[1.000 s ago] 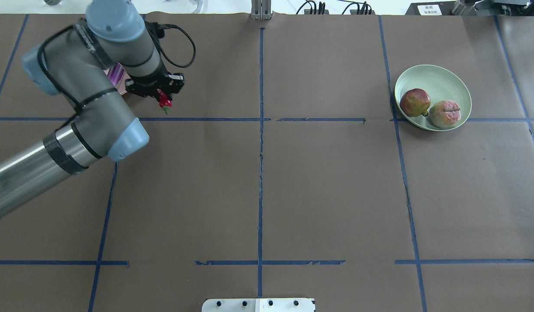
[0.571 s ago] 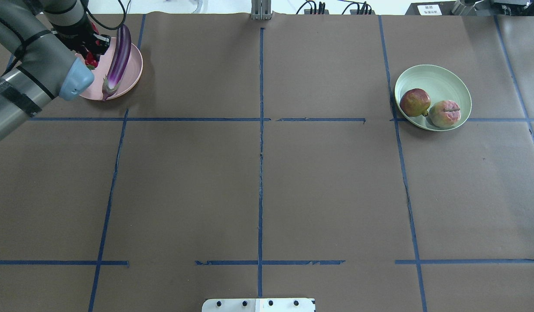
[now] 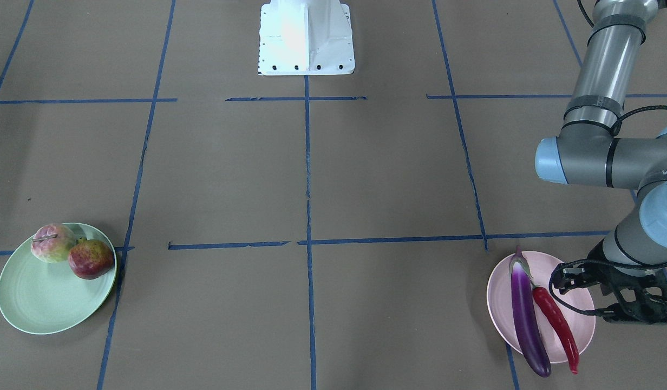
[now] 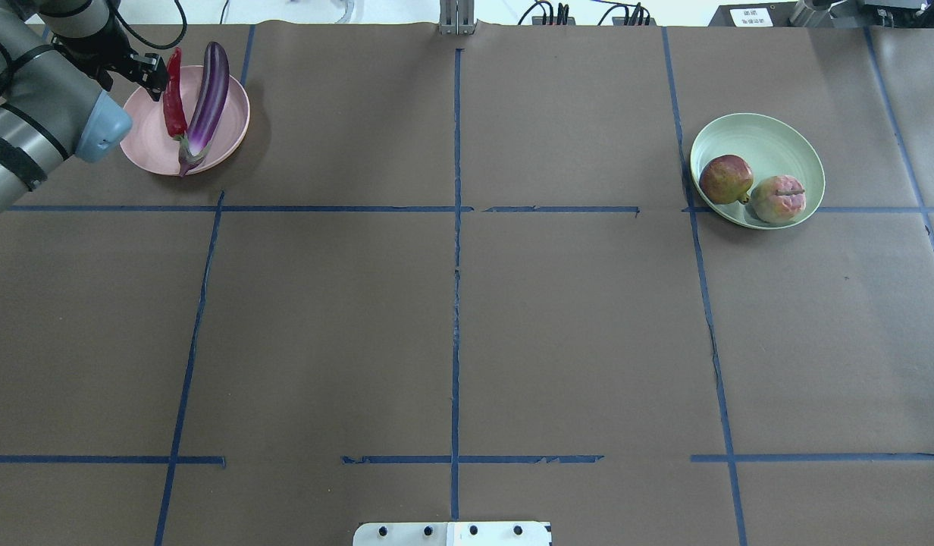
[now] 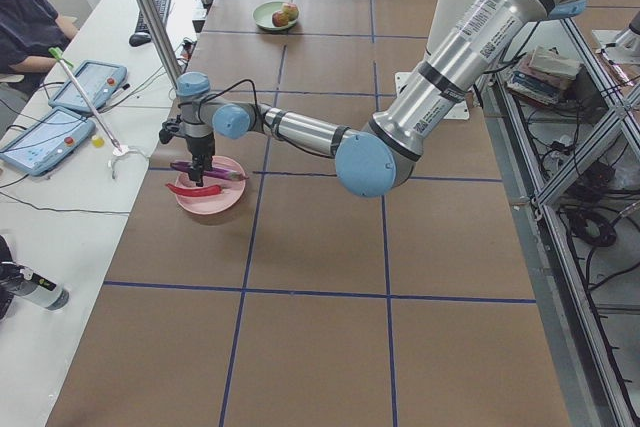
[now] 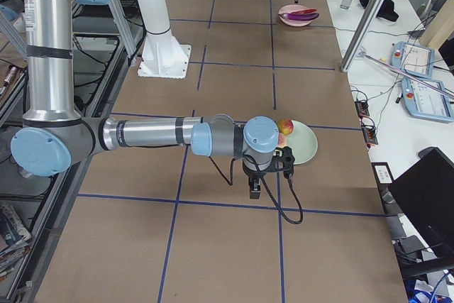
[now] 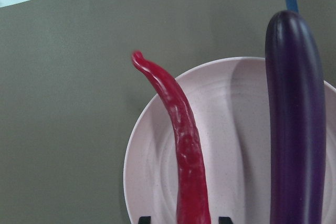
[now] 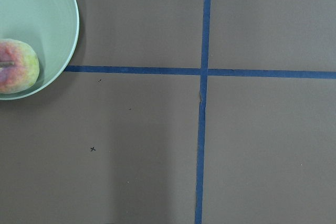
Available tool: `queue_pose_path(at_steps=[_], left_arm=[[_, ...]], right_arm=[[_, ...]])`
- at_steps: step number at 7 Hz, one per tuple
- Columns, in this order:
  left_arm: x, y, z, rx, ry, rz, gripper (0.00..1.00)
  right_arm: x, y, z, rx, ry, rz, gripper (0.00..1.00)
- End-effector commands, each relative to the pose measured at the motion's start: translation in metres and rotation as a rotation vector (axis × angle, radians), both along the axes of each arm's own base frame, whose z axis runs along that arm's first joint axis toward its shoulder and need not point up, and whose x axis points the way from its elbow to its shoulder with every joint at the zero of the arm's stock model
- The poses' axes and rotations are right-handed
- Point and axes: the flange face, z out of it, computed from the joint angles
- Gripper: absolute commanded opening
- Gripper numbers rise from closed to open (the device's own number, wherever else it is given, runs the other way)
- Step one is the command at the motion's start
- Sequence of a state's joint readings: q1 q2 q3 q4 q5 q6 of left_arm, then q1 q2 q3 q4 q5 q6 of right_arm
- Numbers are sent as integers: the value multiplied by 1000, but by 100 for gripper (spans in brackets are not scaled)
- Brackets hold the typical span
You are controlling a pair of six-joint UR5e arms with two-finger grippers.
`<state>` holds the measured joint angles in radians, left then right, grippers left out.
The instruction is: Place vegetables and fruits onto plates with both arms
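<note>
Left gripper [image 4: 152, 80]: jaws are parted wider than the red chili pepper [image 4: 173, 98]; nothing is gripped.
Red chili pepper: laid on the pink plate [image 4: 145, 142] just beside the eggplant [image 4: 209, 91], with its thin tip past the rim.
Fruits: the pomegranate-like fruit [image 4: 725, 179] and the pink-and-green fruit [image 4: 778, 199] are set side by side on the green plate [image 4: 785, 144].
Step in hand: judged to be release and retreat. A straight lift with the jaws kept wide is advised, so the chili is not dragged off the rim.
Right gripper [image 6: 254, 188]: shown only in the side view, near the green plate; how far it is open cannot be told.
Hidden: the fingertips [image 7: 145, 220] are cut off at the wrist view's edge, so clearance from the chili is probable, not certain.
</note>
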<state>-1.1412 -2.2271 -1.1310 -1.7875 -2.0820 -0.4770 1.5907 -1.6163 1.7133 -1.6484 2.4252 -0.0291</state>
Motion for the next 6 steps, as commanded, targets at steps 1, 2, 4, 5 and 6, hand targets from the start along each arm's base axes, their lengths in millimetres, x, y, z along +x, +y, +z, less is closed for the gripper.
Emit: queue_pose_path(at_steps=[1,2,4,5,6], left_arm=[[-66,20,31,21,109,113,100],[-122,32,50,64,136,148,100],[-232,44,63,60,95,232,100],[-307,58,81,33,61,225,100],[-336,93,129,-21,72,225,100]], right_arm=[[0,0,0,-1,0,0,100],[0,0,0,2,2,-1,100],[0,0,0,3,5,-1,100],[0,0,0,4,5,-2,100],[1,1,0,3,5,0,100]])
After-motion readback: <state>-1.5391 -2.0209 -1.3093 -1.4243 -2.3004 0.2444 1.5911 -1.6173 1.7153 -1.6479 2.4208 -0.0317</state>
